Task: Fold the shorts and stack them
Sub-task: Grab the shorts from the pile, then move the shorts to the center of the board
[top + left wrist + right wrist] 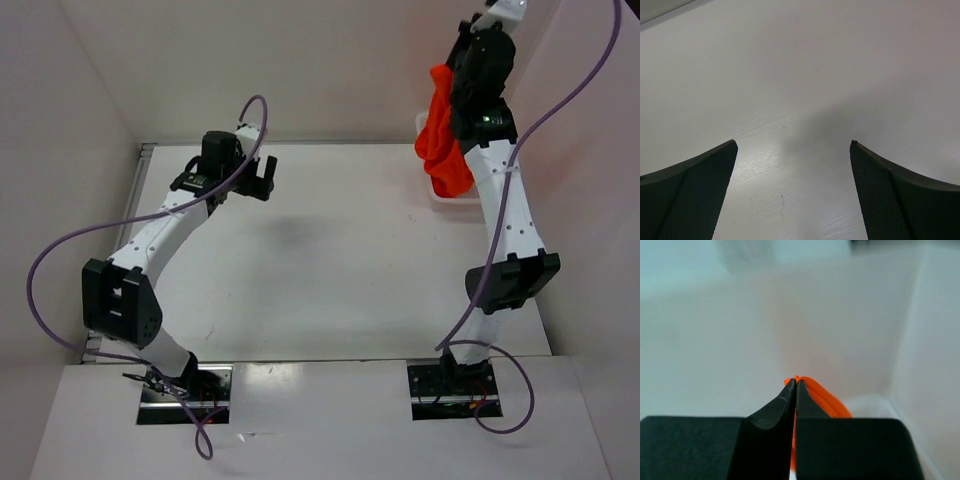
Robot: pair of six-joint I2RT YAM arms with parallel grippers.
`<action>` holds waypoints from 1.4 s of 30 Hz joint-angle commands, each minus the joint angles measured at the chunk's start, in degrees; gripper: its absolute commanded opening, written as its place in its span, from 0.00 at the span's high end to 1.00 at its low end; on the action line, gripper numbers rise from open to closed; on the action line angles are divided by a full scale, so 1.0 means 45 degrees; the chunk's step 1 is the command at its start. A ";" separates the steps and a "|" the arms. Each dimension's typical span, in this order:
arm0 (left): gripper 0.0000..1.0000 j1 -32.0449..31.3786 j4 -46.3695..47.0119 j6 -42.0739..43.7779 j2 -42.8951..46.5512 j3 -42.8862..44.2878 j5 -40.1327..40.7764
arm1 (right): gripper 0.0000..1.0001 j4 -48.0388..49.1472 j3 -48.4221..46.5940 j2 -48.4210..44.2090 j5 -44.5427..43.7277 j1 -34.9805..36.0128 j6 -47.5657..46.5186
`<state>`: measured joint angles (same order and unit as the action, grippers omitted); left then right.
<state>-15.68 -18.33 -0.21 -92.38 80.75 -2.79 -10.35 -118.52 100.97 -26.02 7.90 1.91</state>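
The orange shorts (pixel 441 145) hang bunched in the air at the far right, above a white bin (pixel 437 196). My right gripper (pixel 447 75) is raised high and shut on their top edge; in the right wrist view its tips (pixel 796 382) pinch a fold of orange cloth (pixel 826 400). The drawstring is not visible. My left gripper (pixel 257 177) is open and empty, hovering over the bare white table at the far left-centre; its fingers (pixel 705 185) stand wide apart over the tabletop (pixel 800 90).
The white bin sits at the table's far right corner, against the right wall. Enclosure walls close in the back and both sides. The table's left edge has a metal rail (pixel 137 190).
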 commanded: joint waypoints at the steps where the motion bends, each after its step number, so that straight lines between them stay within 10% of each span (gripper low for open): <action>1: 0.00 0.0047 0.0616 0.0046 0.1403 -0.0480 0.0325 | 1.00 0.2573 -0.4239 -0.0314 0.1187 0.1229 -0.1925; 10: 0.00 0.1177 0.0733 0.0046 0.4627 -0.2162 0.2454 | 1.00 -0.1388 -0.8936 0.1565 0.4198 0.5021 -0.0279; 19: 0.00 0.3874 0.0577 0.0046 0.7207 -0.3745 0.1833 | 0.98 -0.1895 -0.3103 0.1682 0.3070 0.4282 0.1410; 20: 0.00 0.4011 0.0422 0.0046 0.7208 -0.3861 0.1618 | 0.80 -0.2112 -0.2690 0.2012 0.2855 0.4279 0.1411; 21: 0.00 0.4167 0.0304 0.0046 0.7208 -0.3863 0.1383 | 0.17 -0.2346 -0.2241 0.2132 0.3007 0.4105 0.1411; 22: 0.00 0.4169 0.0090 0.0046 0.7208 -0.3863 0.0898 | 0.02 -0.2871 -0.1309 0.2133 0.3009 0.4104 0.1256; 34: 0.00 0.4169 -0.1630 0.0046 0.6838 -0.5599 -0.2425 | 0.01 -0.3210 0.5299 0.0160 0.6678 0.5861 -0.0640; 42: 0.00 0.4051 -0.1630 0.0046 0.6330 -0.6732 -0.3424 | 0.01 -0.2057 0.6259 0.2775 0.6427 0.5979 -0.1439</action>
<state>2.81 -26.70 -0.21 -63.72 51.20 -15.09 -23.09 -91.48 109.21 2.96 35.99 -1.37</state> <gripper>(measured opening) 0.998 0.990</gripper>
